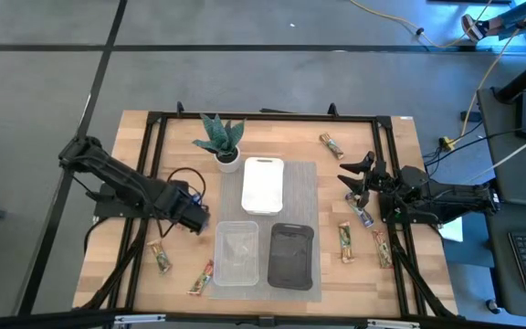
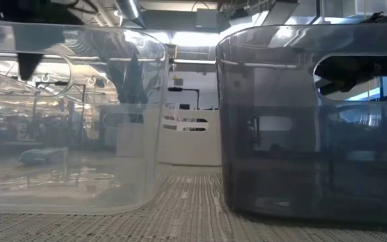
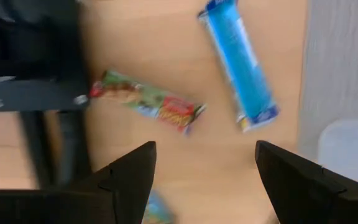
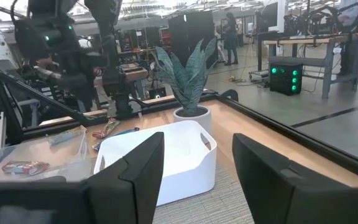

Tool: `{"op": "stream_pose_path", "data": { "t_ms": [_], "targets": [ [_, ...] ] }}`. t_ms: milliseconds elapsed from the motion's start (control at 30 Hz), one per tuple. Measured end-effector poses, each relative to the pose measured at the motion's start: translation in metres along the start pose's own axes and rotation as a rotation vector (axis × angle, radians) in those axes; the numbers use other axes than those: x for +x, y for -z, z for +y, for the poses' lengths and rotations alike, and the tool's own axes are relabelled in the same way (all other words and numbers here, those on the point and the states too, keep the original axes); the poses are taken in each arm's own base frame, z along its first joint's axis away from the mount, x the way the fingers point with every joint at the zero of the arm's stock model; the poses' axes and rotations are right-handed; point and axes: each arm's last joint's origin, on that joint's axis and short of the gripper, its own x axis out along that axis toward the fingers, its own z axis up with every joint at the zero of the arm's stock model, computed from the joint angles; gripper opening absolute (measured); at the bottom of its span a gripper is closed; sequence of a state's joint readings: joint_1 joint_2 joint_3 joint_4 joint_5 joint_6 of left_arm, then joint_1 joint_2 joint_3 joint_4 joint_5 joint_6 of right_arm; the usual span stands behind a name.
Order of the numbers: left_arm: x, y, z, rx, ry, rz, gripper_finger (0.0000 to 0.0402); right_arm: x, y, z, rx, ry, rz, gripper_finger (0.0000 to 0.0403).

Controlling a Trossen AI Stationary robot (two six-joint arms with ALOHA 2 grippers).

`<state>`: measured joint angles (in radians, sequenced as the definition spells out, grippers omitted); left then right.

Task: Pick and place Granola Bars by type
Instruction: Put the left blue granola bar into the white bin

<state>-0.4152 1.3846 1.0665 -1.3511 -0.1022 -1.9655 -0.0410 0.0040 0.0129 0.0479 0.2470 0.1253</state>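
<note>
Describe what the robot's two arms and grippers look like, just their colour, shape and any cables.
Both arms are black, built of jointed tubular links. The left gripper and the right gripper each end in two flat, dark, angular fingers, matte and wedge-shaped in the wrist views. A thin black cable loops beside the left arm's wrist. No markings are legible.

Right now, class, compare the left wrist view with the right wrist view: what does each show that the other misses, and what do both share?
Only the left wrist view shows up close the left pincer, open above the wood, with a blue bar and a green-and-red bar lying apart. Only the right wrist view shows the right pincer, open and empty, facing the white tray and potted plant. Both show the wooden table.
</note>
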Motion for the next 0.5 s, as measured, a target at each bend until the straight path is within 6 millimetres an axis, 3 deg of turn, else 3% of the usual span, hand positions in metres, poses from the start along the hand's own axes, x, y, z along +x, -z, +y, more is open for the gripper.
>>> {"op": "stream_pose_path", "data": {
  "t_ms": [333, 500],
  "targets": [
    [0.063, -0.006, -0.004, -0.294, 0.135, -0.094, 0.0267, 0.0, 0.0, 0.0, -0.001, -0.001, 0.0, 0.0193],
    [0.084, -0.01, -0.009, -0.326, 0.263, -0.106, 0.0267, 0.0, 0.0, 0.0, -0.001, -0.001, 0.0, 0.0193]
  ]
}}
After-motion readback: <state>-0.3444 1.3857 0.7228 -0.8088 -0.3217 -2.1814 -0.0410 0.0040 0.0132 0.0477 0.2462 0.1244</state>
